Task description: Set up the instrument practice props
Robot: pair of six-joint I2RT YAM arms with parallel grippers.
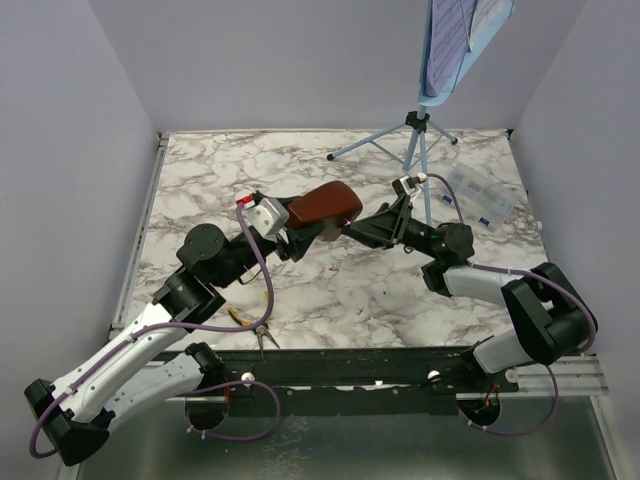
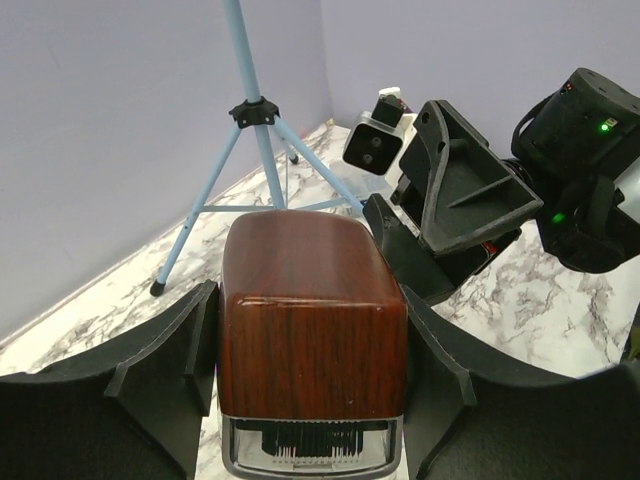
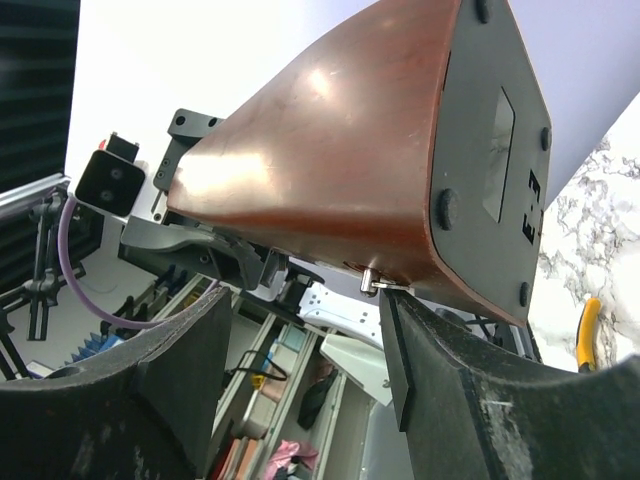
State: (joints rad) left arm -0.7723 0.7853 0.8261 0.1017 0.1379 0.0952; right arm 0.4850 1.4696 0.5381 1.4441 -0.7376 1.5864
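My left gripper is shut on the small brown metronome and holds it on its side above the table's middle. In the left wrist view the metronome fills the gap between my fingers. My right gripper is open, right at the metronome's base end. In the right wrist view the metronome lies above the open jaws, and one fingertip touches its small metal key. The light blue music stand stands at the back right, with the printed sheet on its desk.
A clear plastic box lies at the right, beside the stand's legs. Yellow-handled pliers lie at the near edge, by the left arm. Purple walls close in the marble table on three sides.
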